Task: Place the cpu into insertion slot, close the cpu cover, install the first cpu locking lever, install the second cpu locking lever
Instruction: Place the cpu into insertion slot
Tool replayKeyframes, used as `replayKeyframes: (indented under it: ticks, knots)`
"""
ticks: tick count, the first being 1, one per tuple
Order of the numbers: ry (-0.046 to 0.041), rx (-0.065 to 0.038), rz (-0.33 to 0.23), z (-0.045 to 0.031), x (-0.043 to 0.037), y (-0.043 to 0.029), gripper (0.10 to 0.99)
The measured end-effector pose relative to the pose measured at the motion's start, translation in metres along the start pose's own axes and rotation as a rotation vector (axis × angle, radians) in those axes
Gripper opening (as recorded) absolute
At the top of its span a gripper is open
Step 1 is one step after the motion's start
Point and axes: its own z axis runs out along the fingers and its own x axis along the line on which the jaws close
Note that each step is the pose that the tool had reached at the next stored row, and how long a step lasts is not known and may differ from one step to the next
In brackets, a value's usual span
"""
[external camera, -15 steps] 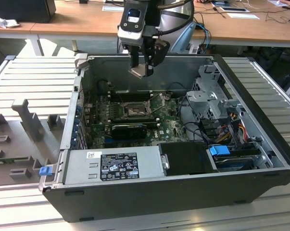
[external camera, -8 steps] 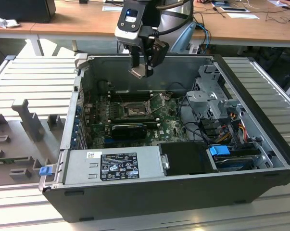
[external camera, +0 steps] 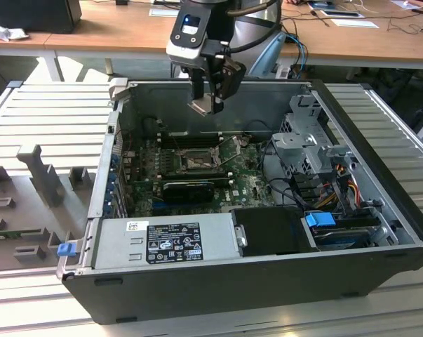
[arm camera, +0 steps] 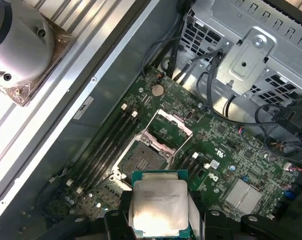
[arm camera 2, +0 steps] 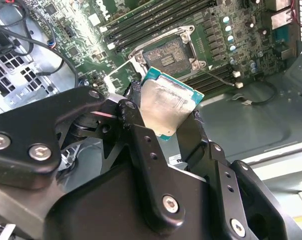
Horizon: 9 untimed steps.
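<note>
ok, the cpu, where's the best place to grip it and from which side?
By two opposite thin edges, coming from the metal-top side, as the fingers pinch it now. The cpu is a flat square plate, so only the edges give parallel faces, and that probably keeps its underside free for the insertion slot.

1 arm (external camera: 257, 31): we log its wrist pointing downward in the exterior view. 1 gripper (external camera: 210, 104): we note 2 black fingers (arm camera 2: 132, 107) clamped on the cpu (arm camera 2: 166, 106) by its edges.
</note>
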Motion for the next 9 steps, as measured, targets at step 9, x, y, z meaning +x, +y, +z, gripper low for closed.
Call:
replayKeyframes:
  ticks: [9]
  knots:
    - [-0.0139,-0.002,0.148,0.0011,-0.0001,0.0001,0.529]
